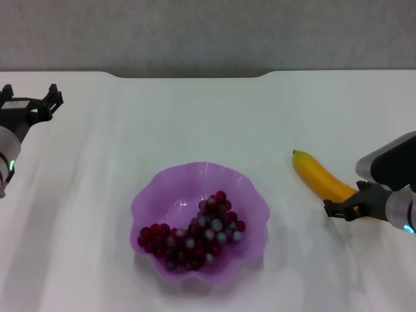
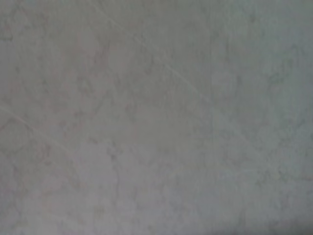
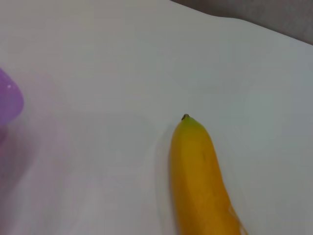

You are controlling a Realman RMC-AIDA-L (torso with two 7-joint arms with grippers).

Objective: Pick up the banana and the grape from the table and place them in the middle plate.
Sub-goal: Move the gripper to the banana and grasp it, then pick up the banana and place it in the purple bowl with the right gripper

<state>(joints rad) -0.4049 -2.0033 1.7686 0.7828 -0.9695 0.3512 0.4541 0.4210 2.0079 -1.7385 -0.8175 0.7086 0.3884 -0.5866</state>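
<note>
My right gripper (image 1: pixel 339 209) straddles the banana (image 1: pixel 318 177) to the right of the plate (image 1: pixel 146 201) — fingers spread, ready to pinch — grapes (image 1: pixel 194 235) already inside.

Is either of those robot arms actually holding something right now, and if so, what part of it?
The right end effector is at the banana's near end, but a grip cannot be told. The left end effector holds nothing; the grapes already lie in the plate.

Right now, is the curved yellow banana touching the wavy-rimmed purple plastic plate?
Apart. The head view shows bare white table between the banana and the purple plate.
</note>
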